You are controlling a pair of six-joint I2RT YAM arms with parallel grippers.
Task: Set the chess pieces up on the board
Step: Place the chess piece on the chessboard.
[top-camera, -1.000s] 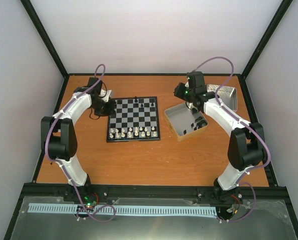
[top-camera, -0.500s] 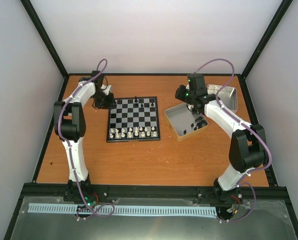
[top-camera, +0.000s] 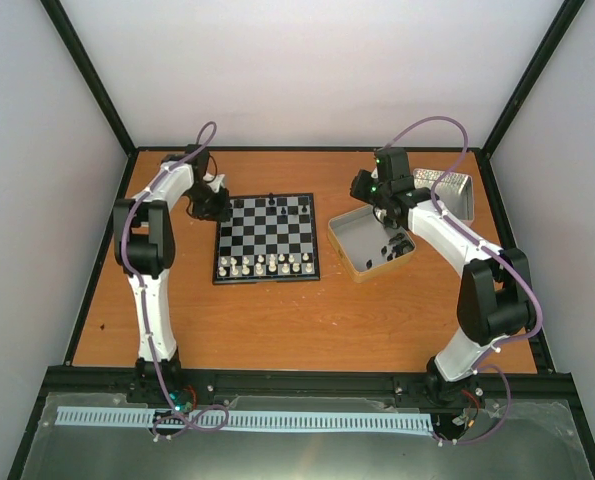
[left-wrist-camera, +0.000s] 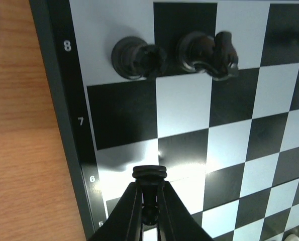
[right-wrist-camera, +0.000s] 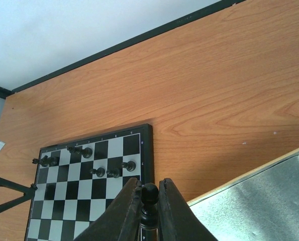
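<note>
**A:** Two black pieces are off the table. The left gripper (left-wrist-camera: 149,193) is pinched tight on a small black piece (left-wrist-camera: 149,173). It hangs over the left edge of the chessboard (top-camera: 267,238), a couple of rows nearer than the far row.

**B:** Which piece is it?

**A:** I can't tell, though its wide base, stem and round head show between the fingers.

**B:** What stands close by?

**A:** A black rook (left-wrist-camera: 134,57) is in the far-left corner, with a black knight (left-wrist-camera: 209,54) on the next square to its right. The white pieces (top-camera: 267,265) line the near rows, well apart from this.

**B:** And the other arm?

**A:** The right gripper (right-wrist-camera: 149,188) is narrow, clamped round a black pawn (right-wrist-camera: 150,195). It is over the tin tray (top-camera: 357,245) that sits just right of the board.

**B:** So how should the left one set its piece down?

**A:** I'd centre it over a single square first, since the piece is only somewhat smaller than a square. Then I'd lower it straight, with no sideways drift toward the rook. The fingers should part only once the base sits flat, and only slightly. Then lift vertically, so a finger doesn't drag the piece over.

**B:** What's the risk?

**A:** Tipping, I'd say. These figures look light, and a toppled one could roll into its neighbours.
</note>
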